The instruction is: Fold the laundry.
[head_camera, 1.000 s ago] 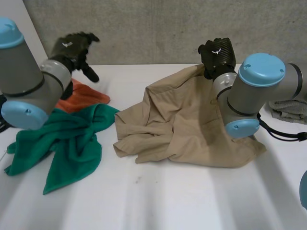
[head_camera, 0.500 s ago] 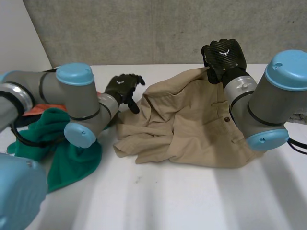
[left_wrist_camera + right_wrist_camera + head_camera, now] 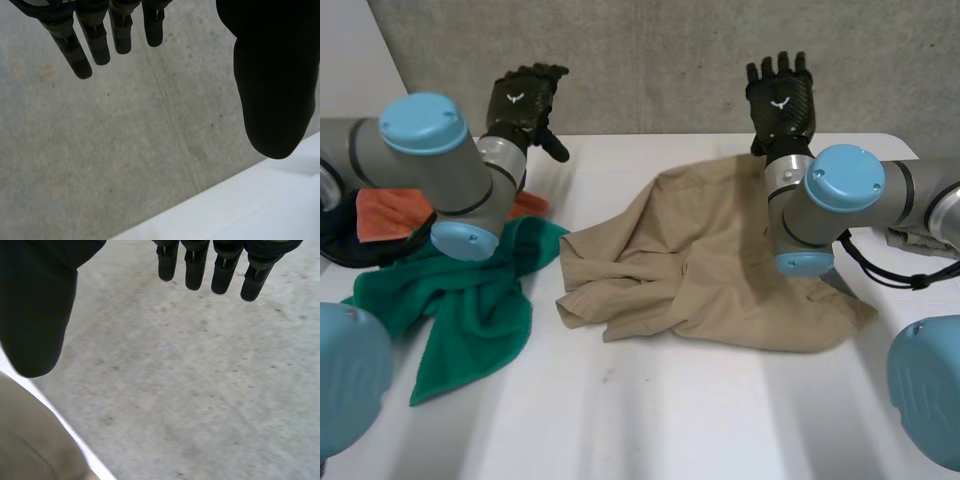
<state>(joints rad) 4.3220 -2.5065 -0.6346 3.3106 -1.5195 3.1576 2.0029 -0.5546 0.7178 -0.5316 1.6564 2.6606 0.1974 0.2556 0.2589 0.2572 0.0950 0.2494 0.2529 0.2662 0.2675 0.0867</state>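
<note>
A crumpled tan garment [image 3: 710, 262] lies mid-worktop [image 3: 670, 420]. A bunched green towel [image 3: 470, 300] lies left. An orange cloth [image 3: 385, 212] lies behind it.

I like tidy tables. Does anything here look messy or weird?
Yes. The tan garment lies crumpled and unfolded, and the green cloth is bunched up beside an orange cloth. The left hand and right hand are both raised open, holding nothing.
</note>
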